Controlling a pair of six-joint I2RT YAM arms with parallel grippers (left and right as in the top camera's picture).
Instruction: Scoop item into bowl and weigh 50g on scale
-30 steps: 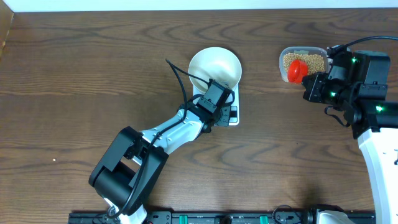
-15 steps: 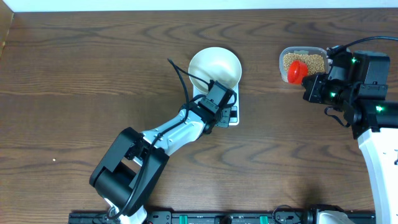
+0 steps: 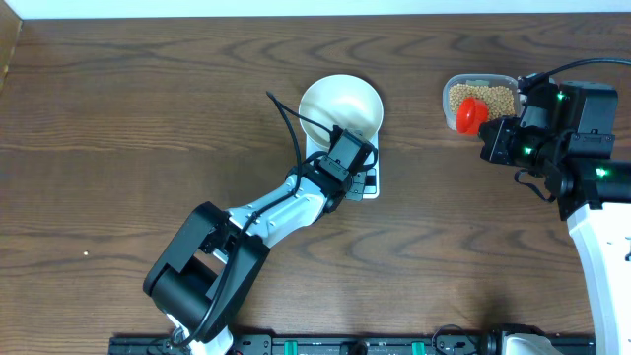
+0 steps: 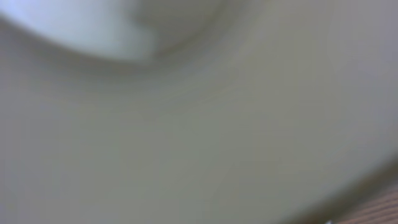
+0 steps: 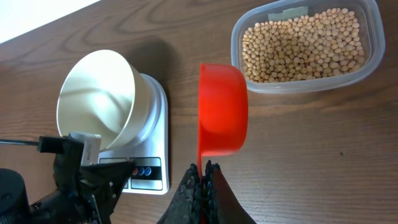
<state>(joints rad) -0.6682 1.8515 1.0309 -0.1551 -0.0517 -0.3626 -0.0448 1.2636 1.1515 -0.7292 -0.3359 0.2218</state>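
surface (image 3: 118, 118): dark wood-grain top, filling the overhead view. a white strip (image 3: 296, 8) runs along its far edge and a black rail (image 3: 345, 345) along its near edge.

scale (image 3: 373, 185): white, near the middle of the surface, display end toward the near edge.

bowl (image 3: 340, 106): white, sits on the far part of the scale and overhangs its far edge. its inside shows plain white.

clear plastic tub (image 5: 298, 87): well to the right of the scale, apart from it, holding the soybeans (image 5: 305, 46).

left end effector (image 5: 118, 171): closed, over the display end of the scale, just beside the bowl. its own camera shows only blurred white. contact with the bowl or scale cannot be told.

right end effector (image 5: 202, 171): right of the scale, closed on the thin handle of a red scoop (image 5: 222, 109). the scoop hangs on its side at the tub's end nearest the scale.

open room: broad bare wood lies left of the scale, and a narrower stretch between the scale and the tub. the left arm (image 3: 276, 212) crosses the near-left approach to the scale.
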